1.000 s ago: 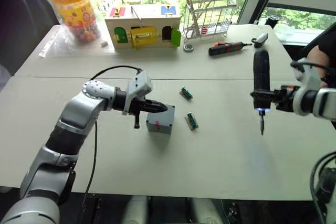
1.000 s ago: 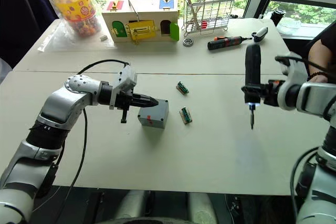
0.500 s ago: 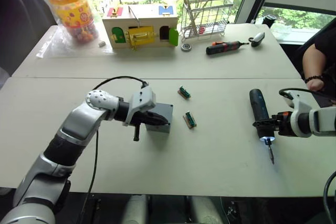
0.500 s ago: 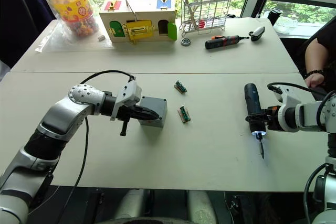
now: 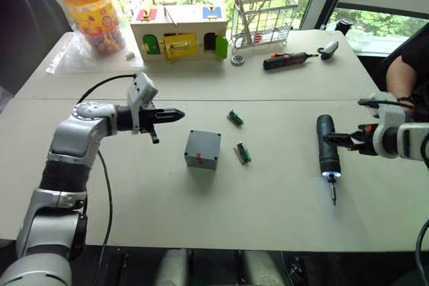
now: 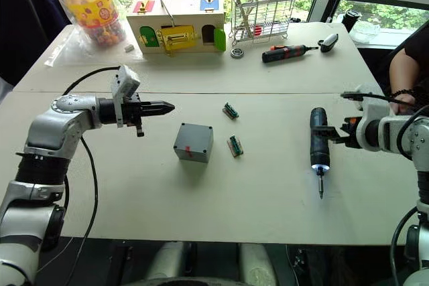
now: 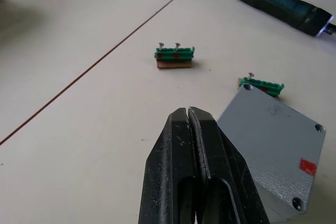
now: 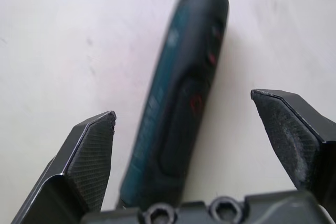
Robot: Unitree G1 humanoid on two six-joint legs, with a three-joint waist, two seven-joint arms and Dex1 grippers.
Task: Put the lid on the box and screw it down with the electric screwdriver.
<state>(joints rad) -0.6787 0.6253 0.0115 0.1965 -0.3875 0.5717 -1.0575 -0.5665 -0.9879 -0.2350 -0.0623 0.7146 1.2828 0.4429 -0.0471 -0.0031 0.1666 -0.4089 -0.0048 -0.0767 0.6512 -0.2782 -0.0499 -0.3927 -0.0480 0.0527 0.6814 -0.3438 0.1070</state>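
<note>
On my near right the electric screwdriver [image 6: 317,142] lies flat on the desk [image 6: 268,192], bit toward me and its tip light glowing. My right pincer [image 6: 338,132] has its fingers [image 8: 92,153] spread wide on either side of the handle, touching nothing. The round body could roll if I nudge it on a fresh grasp, and a lit tool may spin its bit if a finger presses the button.

In the middle sits the box [image 5: 202,149], red mark facing me, with the lid [image 7: 278,129] already on top; I see screw heads at its corners but cannot tell how tight they sit. Just right of it lie two small green connector blocks [image 5: 242,153], near enough to be swept aside by a careless approach.

Farther left, my left pincer [image 5: 175,114] hangs above the desk with its fingers pressed together, empty and apart from the box. With nothing bracing it, the box may twist or skid under the driver.
</note>
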